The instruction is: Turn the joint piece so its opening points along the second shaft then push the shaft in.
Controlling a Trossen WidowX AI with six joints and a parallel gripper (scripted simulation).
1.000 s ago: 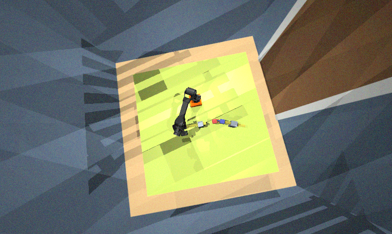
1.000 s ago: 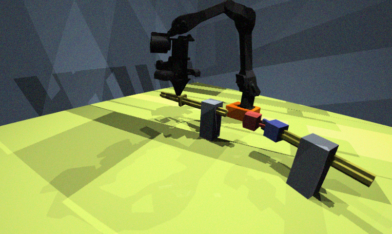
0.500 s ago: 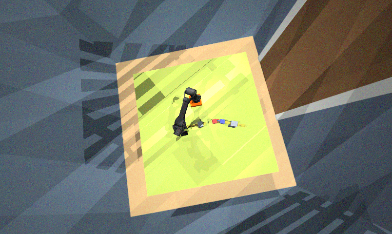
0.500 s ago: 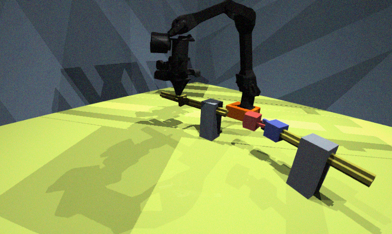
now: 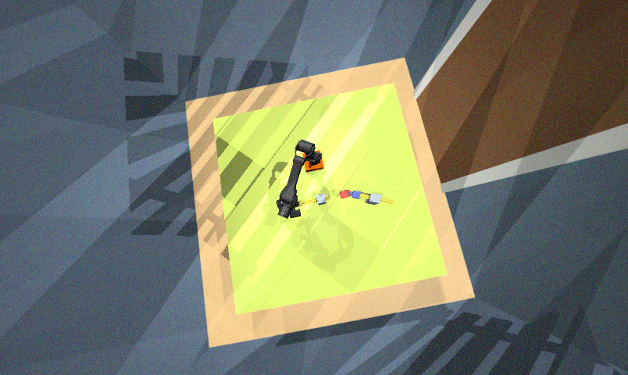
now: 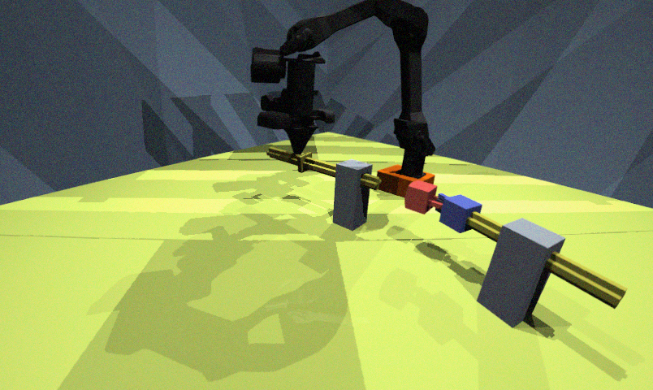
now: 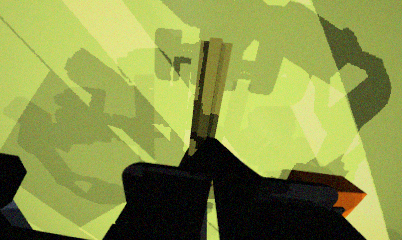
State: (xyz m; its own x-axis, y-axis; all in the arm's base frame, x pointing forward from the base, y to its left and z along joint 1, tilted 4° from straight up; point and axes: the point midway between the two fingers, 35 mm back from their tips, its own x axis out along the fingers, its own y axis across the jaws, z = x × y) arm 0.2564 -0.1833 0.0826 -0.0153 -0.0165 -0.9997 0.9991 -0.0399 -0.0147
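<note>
The second shaft (image 6: 322, 166) (image 7: 215, 75) is yellow and ribbed. It runs through its grey block (image 6: 352, 195) (image 5: 321, 199) and has a raised collar left of the block. My gripper (image 6: 298, 152) (image 7: 210, 142) is shut and empty, its tips down at the shaft just beside the collar; contact is unclear. The red joint piece (image 6: 419, 197) (image 5: 344, 194) is hinged to the blue piece (image 6: 459, 214) (image 5: 356, 194) on the fixed shaft (image 6: 585, 279). It faces roughly toward the second shaft, with a gap between them. Its opening is hidden.
The fixed shaft's grey block (image 6: 518, 270) (image 5: 374, 198) stands at the right. The orange arm base (image 6: 390, 182) (image 5: 314, 166) (image 7: 350, 199) is behind the line of shafts. The green table top has a tan border (image 5: 345, 304). Broad shadows cross the table.
</note>
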